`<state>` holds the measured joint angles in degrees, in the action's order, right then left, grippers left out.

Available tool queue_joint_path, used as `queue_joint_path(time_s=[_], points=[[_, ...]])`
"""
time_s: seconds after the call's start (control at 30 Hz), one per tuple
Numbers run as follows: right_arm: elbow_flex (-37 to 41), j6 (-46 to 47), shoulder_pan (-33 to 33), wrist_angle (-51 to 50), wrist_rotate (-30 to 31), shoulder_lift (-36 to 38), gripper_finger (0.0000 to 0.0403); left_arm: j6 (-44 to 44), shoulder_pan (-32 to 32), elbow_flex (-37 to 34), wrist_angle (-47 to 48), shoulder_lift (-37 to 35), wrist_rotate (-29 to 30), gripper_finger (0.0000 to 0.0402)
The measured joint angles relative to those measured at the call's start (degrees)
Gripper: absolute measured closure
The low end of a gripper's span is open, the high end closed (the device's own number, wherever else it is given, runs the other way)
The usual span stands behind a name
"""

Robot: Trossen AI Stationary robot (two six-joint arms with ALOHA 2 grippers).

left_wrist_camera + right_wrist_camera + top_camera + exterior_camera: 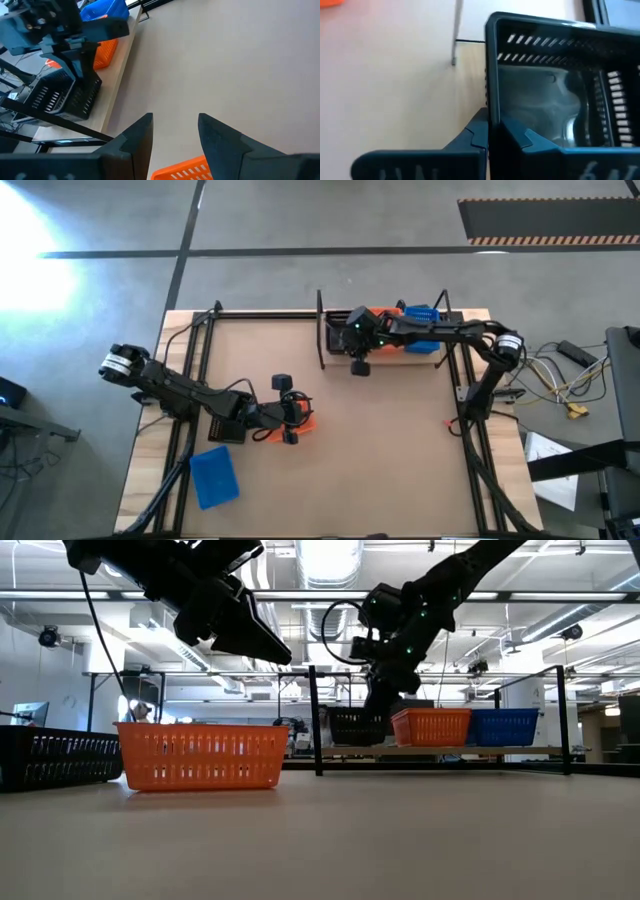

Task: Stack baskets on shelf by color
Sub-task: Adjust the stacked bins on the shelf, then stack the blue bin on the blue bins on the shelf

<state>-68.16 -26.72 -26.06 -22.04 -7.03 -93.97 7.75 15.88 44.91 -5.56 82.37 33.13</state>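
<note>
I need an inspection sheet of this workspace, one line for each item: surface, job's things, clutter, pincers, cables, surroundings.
Surface: brown tabletop, mostly bare.
Job's things: on the shelf, black basket, orange basket and blue basket in a row; second orange basket on the table; another blue basket near the front left; another black basket at the left edge.
Clutter: nothing seen.
Pincers: right pincer shut on the shelf's black basket wall; left pincer open above the table's orange basket.
Cables: loose wires beside the table, right side.
Surroundings: grey floor, a striped mat, ceiling lights.
</note>
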Motion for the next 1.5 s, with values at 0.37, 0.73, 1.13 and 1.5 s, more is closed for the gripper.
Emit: queue_joint_path(time_s=[0.37,0.73,1.13,1.5], points=[[0.0,2.1,-1.5,-0.4,-0.4,0.0,0.0389,-0.1,0.0,0.0,0.0,0.0,0.0,0.026],[0.0,-2.1,-1.4,-1.0,-0.4,0.0,0.0386,-0.1,0.0,0.0,0.0,0.0,0.0,0.026],[0.0,-3.7,-0.7,-1.8,-0.2,3.4,0.0278,-0.4,0.0,0.0,0.0,0.0,0.0,0.026],[11.9,8.0,7.2,6.7,-5.4,15.5,0.0296,-1.2,2.3,0.0,1.1,-0.5,0.1,0.026]])
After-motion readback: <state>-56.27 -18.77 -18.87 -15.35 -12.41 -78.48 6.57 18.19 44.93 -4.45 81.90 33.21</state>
